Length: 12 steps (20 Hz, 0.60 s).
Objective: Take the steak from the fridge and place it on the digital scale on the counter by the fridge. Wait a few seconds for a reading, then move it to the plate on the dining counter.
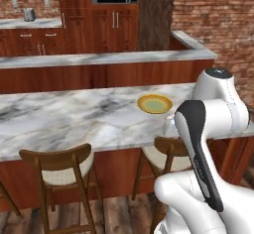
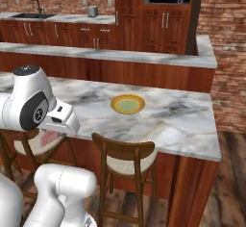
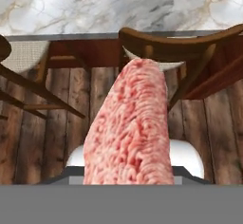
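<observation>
The steak [image 3: 130,128], a pinkish-red slab, hangs from my gripper [image 2: 53,135], which is shut on it. In the right base view the steak [image 2: 46,139] sits just under the hand, below the near edge of the dining counter [image 2: 182,120] and over a stool. In the hand view the meat covers the fingertips, with wood floor and a chair back beyond it. The yellow-orange plate [image 1: 155,103] lies on the dining counter [image 1: 74,119], to the right of the hand and farther in; it is bare [image 2: 128,104]. The fridge and the digital scale are out of view.
Wooden stools [image 1: 62,166] [image 2: 127,156] stand tucked under the dining counter's near edge. A second, higher marble ledge [image 1: 99,58] runs behind it. Red-brown cabinets and a brick wall [image 2: 226,53] close the back and right.
</observation>
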Available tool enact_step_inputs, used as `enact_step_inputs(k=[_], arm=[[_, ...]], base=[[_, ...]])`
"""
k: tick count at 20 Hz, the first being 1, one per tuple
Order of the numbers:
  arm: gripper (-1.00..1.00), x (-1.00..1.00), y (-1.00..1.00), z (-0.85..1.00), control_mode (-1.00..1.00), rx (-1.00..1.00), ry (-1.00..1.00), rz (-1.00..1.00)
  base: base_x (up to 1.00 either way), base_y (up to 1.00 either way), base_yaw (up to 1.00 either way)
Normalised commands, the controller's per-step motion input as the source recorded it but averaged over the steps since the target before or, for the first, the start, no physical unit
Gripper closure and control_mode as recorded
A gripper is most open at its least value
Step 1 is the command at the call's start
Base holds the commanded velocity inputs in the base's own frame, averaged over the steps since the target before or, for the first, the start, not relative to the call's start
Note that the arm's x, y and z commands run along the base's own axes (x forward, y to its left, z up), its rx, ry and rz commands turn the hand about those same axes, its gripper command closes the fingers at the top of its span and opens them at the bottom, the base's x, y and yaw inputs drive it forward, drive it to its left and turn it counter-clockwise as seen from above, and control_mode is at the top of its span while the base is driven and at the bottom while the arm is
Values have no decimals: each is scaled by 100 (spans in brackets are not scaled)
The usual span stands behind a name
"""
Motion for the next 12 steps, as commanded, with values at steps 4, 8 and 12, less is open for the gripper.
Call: enact_step_inputs(k=[4,8,12], arm=[[100,0,0,0,100,0,0,0],[100,24,-9,0,-100,0,1,4],[100,99,-51,0,-100,0,4,12]], base=[[90,-62,39],[73,-28,17],[0,0,0]])
